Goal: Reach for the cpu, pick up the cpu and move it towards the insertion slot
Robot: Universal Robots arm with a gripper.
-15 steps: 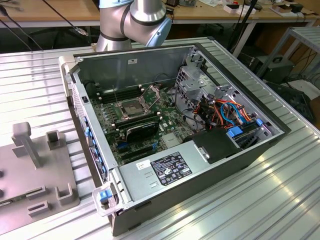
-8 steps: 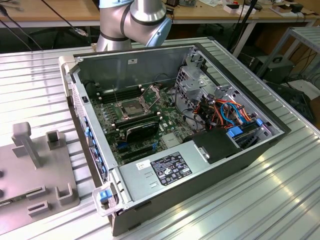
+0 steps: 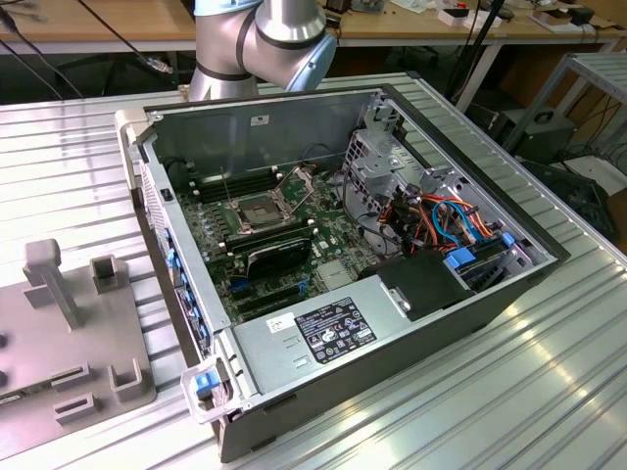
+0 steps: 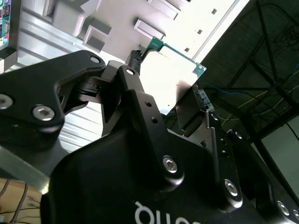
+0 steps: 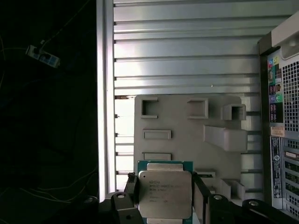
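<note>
**Cpu clamped in the tool, above the grey fixture plate**

In the first wrist view the tool (image 5: 165, 201) is closed on the cpu (image 5: 164, 185). One dark finger (image 5: 131, 190) presses on one edge of the chip and its mate on the opposite edge. The silvery lid of the cpu faces the camera, with its green border showing round it. The chip is clear of the grey fixture plate (image 5: 177, 122) seen beyond it. That plate lies on the ribbed metal worktop (image 5: 177, 56), beside the port panel of the computer case (image 5: 281, 116).

The second wrist view shows the same grip from the other side: the tool (image 4: 164, 89) holds the cpu (image 4: 176, 73) by two edges, and the black linkage is drawn in behind it.

In the exterior view a silver and blue joint of the arm (image 3: 263, 39) stands behind the open case (image 3: 411, 338). The insertion slot (image 3: 257, 211) lies on the board inside the case, with its metal frame raised.
</note>
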